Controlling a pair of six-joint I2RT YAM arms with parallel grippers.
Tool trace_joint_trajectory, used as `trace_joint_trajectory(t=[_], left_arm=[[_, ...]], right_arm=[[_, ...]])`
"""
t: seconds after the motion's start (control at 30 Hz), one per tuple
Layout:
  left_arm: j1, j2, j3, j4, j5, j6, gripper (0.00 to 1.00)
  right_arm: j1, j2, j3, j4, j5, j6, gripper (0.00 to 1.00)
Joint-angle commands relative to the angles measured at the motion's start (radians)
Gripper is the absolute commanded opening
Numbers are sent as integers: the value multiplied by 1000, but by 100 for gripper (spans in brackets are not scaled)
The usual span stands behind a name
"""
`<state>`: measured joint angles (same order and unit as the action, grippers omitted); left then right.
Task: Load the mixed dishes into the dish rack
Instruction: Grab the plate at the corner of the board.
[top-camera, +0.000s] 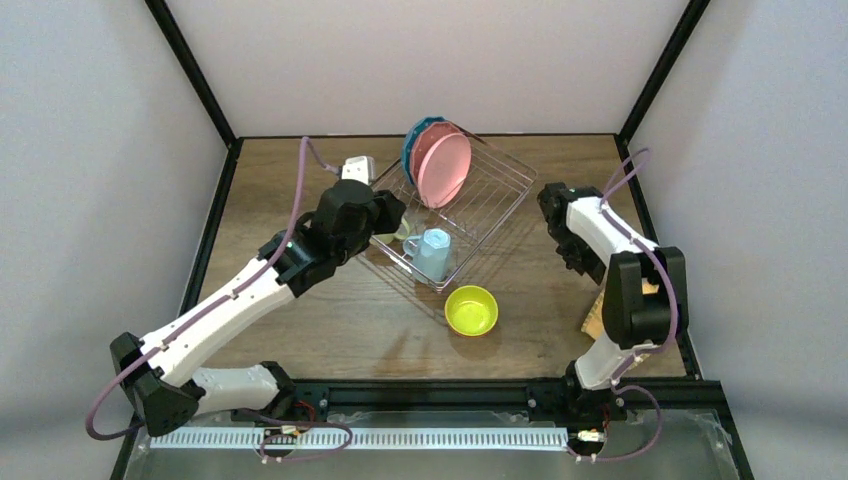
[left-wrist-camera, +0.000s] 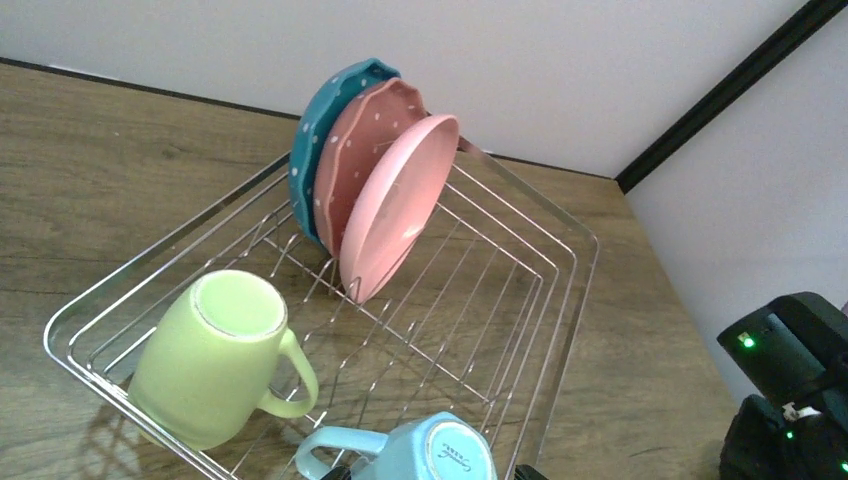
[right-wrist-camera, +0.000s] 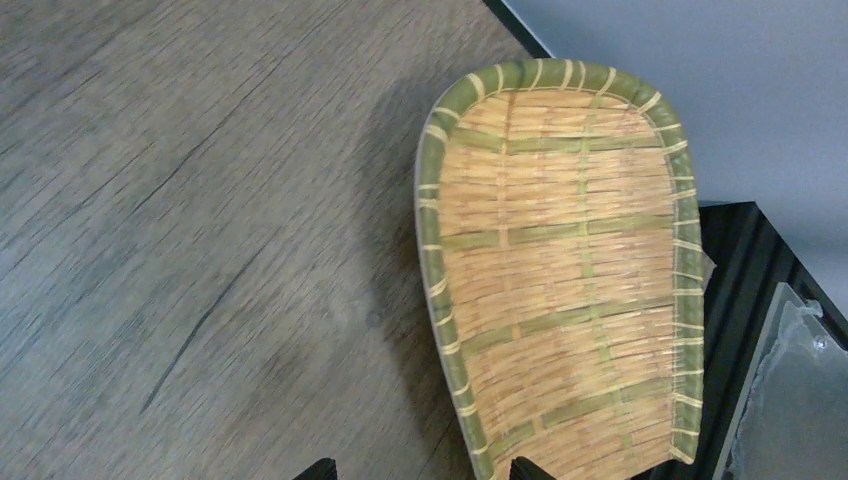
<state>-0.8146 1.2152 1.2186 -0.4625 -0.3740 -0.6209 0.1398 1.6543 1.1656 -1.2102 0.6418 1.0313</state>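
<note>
Dish rack (top-camera: 505, 190) is sitting mid-frame in the top view, angled. It's a thin silvery wire grid, shallow and rectangular with rounded corners.

I'm counting three round plates standing on edge at its upper end, face to face:
- one teal plate (left-wrist-camera: 322, 125), white dots, scalloped rim
- one pink dotted plate (left-wrist-camera: 362, 150)
- one plain pink plate (left-wrist-camera: 395, 210), glossy

Two smooth, glazed-looking mugs with loop handles are sitting at the rack's lower end. The pale green mug (left-wrist-camera: 210, 370) is tilting. The light blue mug (left-wrist-camera: 450, 455) is base-up, with a printed mark on the base.

One lime bowl (top-camera: 471, 310) is sitting mouth-up on the wood-grain worktop (top-camera: 255, 200), outside the rack, just beside its lower corner.

One woven plate (right-wrist-camera: 565, 280) is lying at the worktop's right edge, partly hidden by the right arm (top-camera: 640, 290) in the top view. It's oblong, tan strips with green banding and a green rim.

My left claw (left-wrist-camera: 430, 470) is hanging over the light blue mug, fingers spread wide, gripping nothing. My right claw (right-wrist-camera: 420, 470) is pointing down by the woven plate's left rim, also spread wide, gripping nothing.
</note>
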Motion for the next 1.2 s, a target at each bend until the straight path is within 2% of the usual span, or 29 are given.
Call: trace_joint_trajectory(t=[0.0,0.23,0.33,0.87,1.0,1.17], left_arm=[[-6,-7,-23,17,44,3,93],[-5,-33,-69,50,42,-8,93],[-6,-34,-91,69,61,-9,93],[-1,-74,-131,67,70,10,97],[1,-86,-130,62,59,10,97],[8,-90,-131,55,51,4,97]], right_arm=[[-47,29,-12,7,52,29,99],[-101,89,-3,94,49,-50,99],[-133,167,2,110,57,-57,99],[-197,290,-27,160,75,-64,98],[-213,289,-38,179,81,-70,92],[-233,287,-40,191,92,-96,71]])
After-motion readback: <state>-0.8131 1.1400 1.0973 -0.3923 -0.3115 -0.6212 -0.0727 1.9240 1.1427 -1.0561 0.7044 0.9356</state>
